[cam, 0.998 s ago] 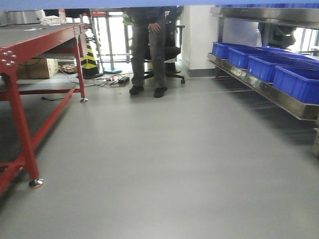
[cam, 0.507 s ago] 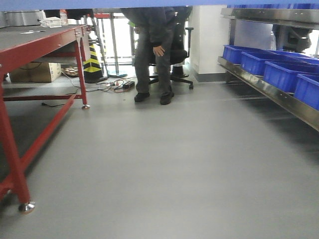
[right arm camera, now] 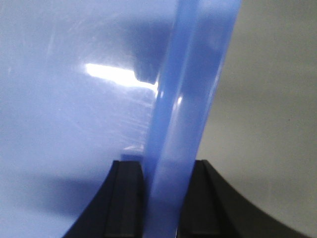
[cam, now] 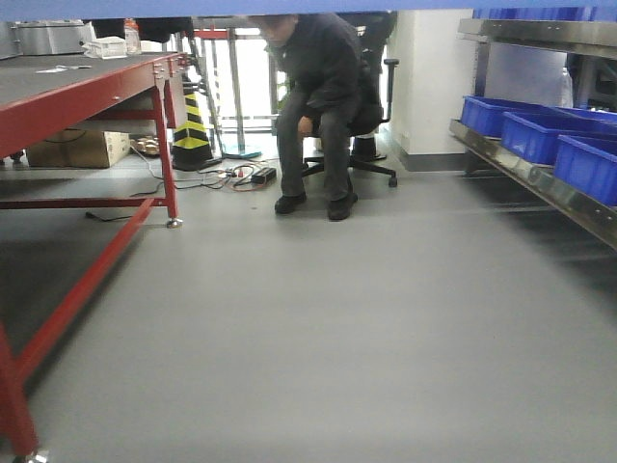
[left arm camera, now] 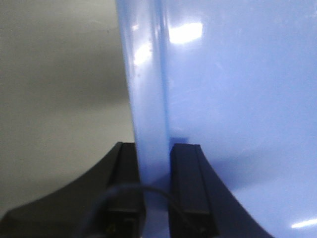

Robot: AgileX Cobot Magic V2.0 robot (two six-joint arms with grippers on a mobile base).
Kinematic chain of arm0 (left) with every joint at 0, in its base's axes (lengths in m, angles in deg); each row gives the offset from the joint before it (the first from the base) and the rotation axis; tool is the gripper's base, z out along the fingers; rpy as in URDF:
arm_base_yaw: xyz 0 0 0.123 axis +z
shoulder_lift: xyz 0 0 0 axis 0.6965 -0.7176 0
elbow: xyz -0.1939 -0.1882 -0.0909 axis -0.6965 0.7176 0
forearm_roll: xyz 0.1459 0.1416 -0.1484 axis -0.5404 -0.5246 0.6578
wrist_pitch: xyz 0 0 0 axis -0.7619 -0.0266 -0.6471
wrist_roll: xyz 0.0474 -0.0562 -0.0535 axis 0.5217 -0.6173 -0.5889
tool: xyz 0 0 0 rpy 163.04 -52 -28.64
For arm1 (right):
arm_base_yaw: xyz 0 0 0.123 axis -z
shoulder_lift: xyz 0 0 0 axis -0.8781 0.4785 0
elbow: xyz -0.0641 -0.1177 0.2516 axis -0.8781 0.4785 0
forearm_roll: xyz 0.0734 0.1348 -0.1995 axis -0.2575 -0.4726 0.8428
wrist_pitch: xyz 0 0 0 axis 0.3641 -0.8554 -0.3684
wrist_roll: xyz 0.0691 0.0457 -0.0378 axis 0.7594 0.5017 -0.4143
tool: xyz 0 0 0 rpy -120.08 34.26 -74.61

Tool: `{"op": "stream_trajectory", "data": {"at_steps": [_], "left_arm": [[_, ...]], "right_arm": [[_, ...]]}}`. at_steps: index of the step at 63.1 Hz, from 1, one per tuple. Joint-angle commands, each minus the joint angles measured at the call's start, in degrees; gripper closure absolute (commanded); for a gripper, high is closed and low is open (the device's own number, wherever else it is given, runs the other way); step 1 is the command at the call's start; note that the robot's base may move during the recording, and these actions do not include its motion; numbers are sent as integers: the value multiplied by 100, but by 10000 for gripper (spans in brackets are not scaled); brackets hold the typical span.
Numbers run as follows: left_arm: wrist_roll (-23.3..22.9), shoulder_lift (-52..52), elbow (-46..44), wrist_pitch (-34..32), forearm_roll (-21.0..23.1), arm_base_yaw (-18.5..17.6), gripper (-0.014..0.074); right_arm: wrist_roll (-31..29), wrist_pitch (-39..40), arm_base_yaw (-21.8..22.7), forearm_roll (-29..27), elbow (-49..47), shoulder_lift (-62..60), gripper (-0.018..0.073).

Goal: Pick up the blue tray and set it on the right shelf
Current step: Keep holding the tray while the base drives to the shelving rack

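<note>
One: Both left fingers (left arm camera: 188,193), black, are pressed onto the rolled rim of the blue tray (left arm camera: 237,99). You see one finger on each side of the rim, which stands upright between them.

Two: And your right fingers (right arm camera: 126,198)?

One: A mirrored grip. They pinch the opposite rim, one finger against the broad glossy face and the other on the side toward the blurred grey floor (right arm camera: 267,124).

Two: Where does the tray sit for you in the front view?

One: It shows only as a pale blue band along the top edge, above everything else in that view. You cannot see its full outline there.

Two: And the right shelf (cam: 540,183)?

One: It is at your right, well ahead of the tray. Its steel beam runs away from you and carries dark blue bins (cam: 525,135). A second steel level shows above them.

Two: What lies opposite?

One: The red-framed desk (cam: 87,92) is at your left, with small items at its far end and a cardboard box (cam: 82,149) beneath it. Open floor separates desk and shelf. Beyond it, a person (cam: 323,77) in dark clothes sits on a black chair (cam: 374,166). A yellow-and-black striped cone (cam: 193,130) and loose cables (cam: 241,177) lie near the person's feet.
</note>
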Motion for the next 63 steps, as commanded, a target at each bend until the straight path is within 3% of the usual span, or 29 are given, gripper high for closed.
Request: {"op": "stream_trajectory", "data": {"at_steps": [1,63], "left_arm": [[179,166,-134,456,170,-83,644],[179,166,-134,456,273,-83,644]], "right_arm": [[-173,412,-27,0,-169,-150,503],[-173,418,-27,0,-169,-150,503]]}}
